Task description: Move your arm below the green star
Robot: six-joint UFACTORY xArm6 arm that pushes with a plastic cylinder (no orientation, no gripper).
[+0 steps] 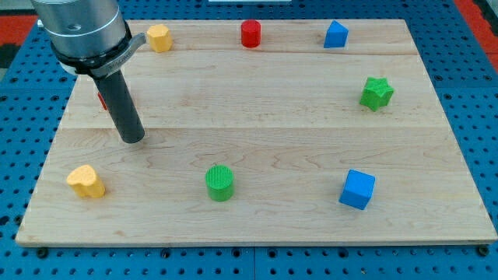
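The green star [377,93] lies near the view's right edge of the wooden board [257,225], in the upper half. My tip [133,140] rests on the board at the view's left, far to the left of the star and slightly lower. The rod rises from it up to the arm's grey body at the top left. No block touches the tip.
A yellow block [159,37], a red cylinder [250,33] and a blue block [335,35] line the top edge. A yellow heart [85,181], a green cylinder [219,183] and a blue cube [357,189] sit along the bottom. A red block [102,99] is mostly hidden behind the rod.
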